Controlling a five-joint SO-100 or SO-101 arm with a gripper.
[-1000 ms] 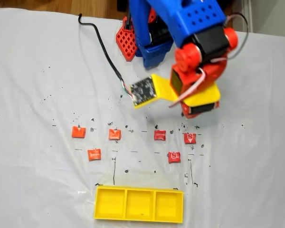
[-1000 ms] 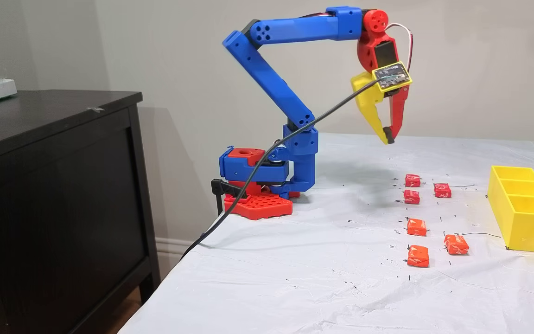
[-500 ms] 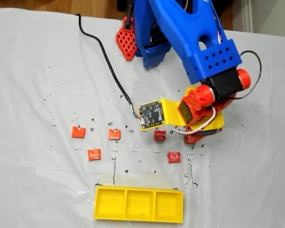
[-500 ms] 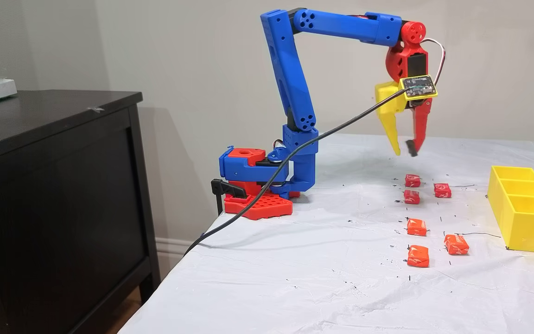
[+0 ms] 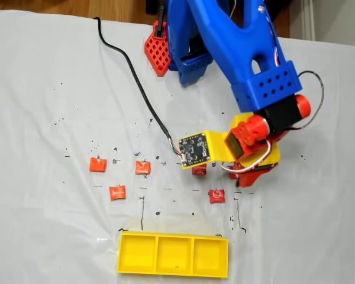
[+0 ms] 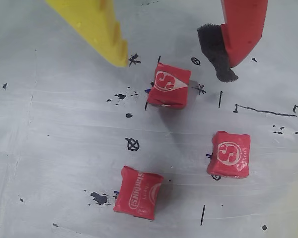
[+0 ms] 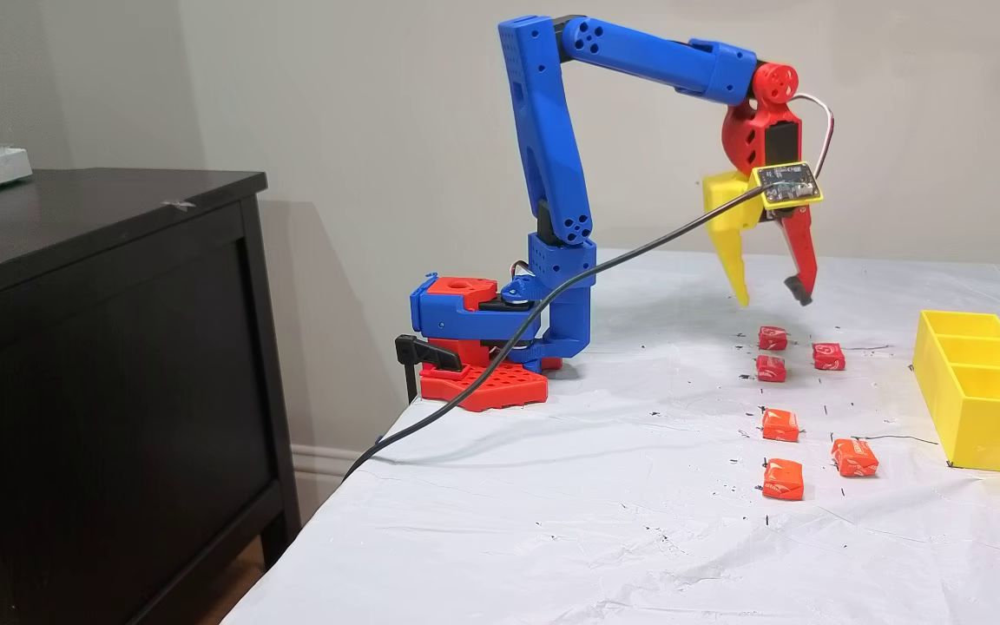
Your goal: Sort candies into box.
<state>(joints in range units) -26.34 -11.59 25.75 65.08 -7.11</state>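
Item: the tool (image 7: 773, 302), one yellow finger (image 6: 97, 27) and one red finger (image 6: 241, 27) with a dark pad, is hanging spread wide and holding nothing, in the right half of a fixed view, clear above the worktop (image 7: 552, 521). In the wrist view its tips are sitting at the top of the frame, the gap (image 6: 174, 54) opening above one candy.

Item: the candies. Three are showing in the wrist view: one (image 6: 168, 85) upper centre just below the gap between the fingers, one (image 6: 229, 154) at right centre, one (image 6: 138, 192) at lower centre, all apart from each other. In a fixed view six are lying on the worktop right of centre: three red ones (image 7: 773, 338) (image 7: 828, 356) (image 7: 771, 368) beneath the tool, three orange-red ones (image 7: 779, 424) (image 7: 854, 457) (image 7: 782, 479) lower in the frame. In a fixed view from above, three are lying at left centre (image 5: 97, 164) (image 5: 142, 167) (image 5: 117, 192), one (image 5: 216, 195) is sitting right of centre, and one (image 5: 199, 171) is peeking from under the camera board (image 5: 194, 148).

Item: the box (image 5: 173, 254), yellow, three compartments, is lying at bottom centre of that view, with no candy showing in it; in a fixed view it (image 7: 982, 395) is standing at the right edge, well apart from the candies.

Item: a black cable (image 5: 133, 77) is running from the board toward the upper left.
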